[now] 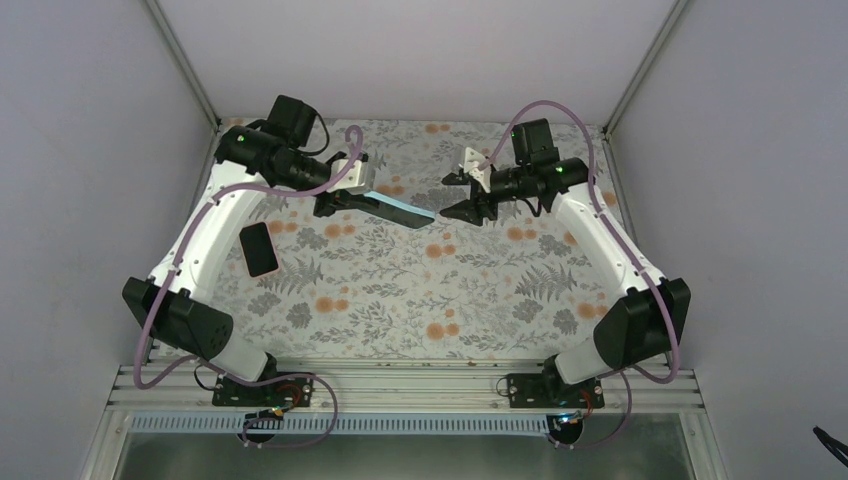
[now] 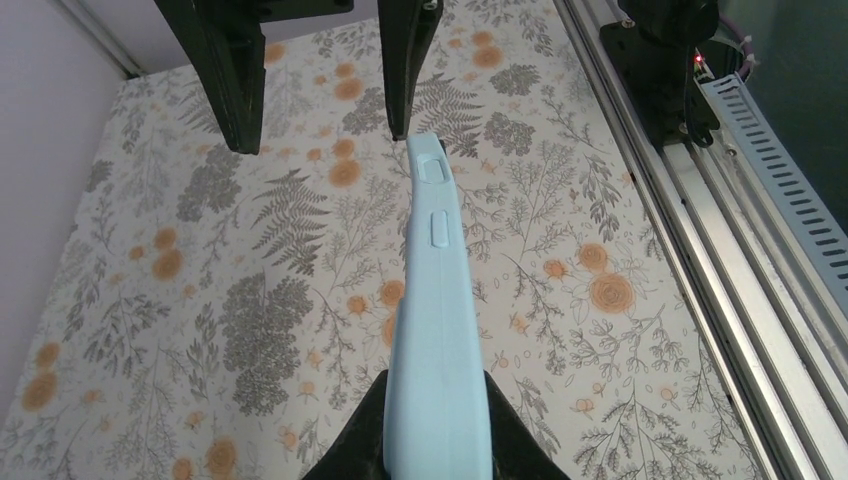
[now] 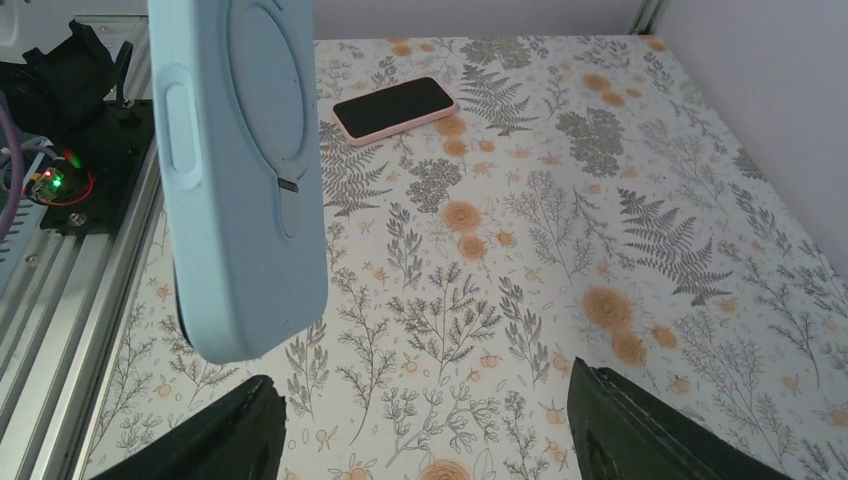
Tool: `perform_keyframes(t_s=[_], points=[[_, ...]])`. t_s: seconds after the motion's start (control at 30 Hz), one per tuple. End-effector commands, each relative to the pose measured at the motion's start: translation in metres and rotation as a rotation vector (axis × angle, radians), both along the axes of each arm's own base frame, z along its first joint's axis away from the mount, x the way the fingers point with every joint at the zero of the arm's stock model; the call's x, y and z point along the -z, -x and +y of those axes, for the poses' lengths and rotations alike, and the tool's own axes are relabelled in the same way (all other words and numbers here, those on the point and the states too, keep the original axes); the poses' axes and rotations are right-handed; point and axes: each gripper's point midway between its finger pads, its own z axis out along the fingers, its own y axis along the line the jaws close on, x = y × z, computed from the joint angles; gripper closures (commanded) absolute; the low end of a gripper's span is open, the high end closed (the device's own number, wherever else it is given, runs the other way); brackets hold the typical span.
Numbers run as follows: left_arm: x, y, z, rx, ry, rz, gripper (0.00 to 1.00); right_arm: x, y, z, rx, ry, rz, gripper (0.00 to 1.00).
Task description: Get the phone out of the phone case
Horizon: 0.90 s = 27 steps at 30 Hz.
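Observation:
My left gripper (image 1: 345, 203) is shut on one end of the light blue phone case (image 1: 398, 209) and holds it above the table. In the left wrist view the case (image 2: 437, 330) juts forward from between the fingers. Its far end nears my right gripper (image 1: 452, 195), which is open and empty. In the right wrist view the case (image 3: 240, 170) hangs at the upper left, its back with a round ring showing, clear of my right gripper (image 3: 425, 425). The phone (image 1: 259, 249), black screen up, lies on the table at the left; it also shows in the right wrist view (image 3: 394, 108).
The table has a floral cloth (image 1: 420, 300). An aluminium rail (image 1: 400, 385) with the arm bases runs along the near edge. Grey walls stand at the back and both sides.

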Motion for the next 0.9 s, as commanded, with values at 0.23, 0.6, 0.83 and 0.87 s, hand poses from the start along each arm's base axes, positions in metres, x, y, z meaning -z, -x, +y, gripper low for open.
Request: perform_keyframes(t_s=[0.23, 0.6, 0.83, 0.87], points=[[-0.01, 0.002, -0.007, 0.027, 0.071, -0.019, 0.98, -0.01, 0.013, 0.013, -0.069, -0.063, 0.03, 0.3], [-0.012, -0.001, -0.008, 0.02, 0.073, -0.025, 0.98, -0.003, 0.023, 0.016, -0.105, -0.05, 0.051, 0.33], [-0.013, 0.0, -0.007, 0.021, 0.072, -0.026, 0.98, -0.002, 0.022, 0.016, -0.103, -0.05, 0.05, 0.35], [-0.013, 0.0, -0.007, 0.02, 0.073, -0.024, 0.98, -0.001, 0.022, 0.017, -0.104, -0.051, 0.051, 0.35]])
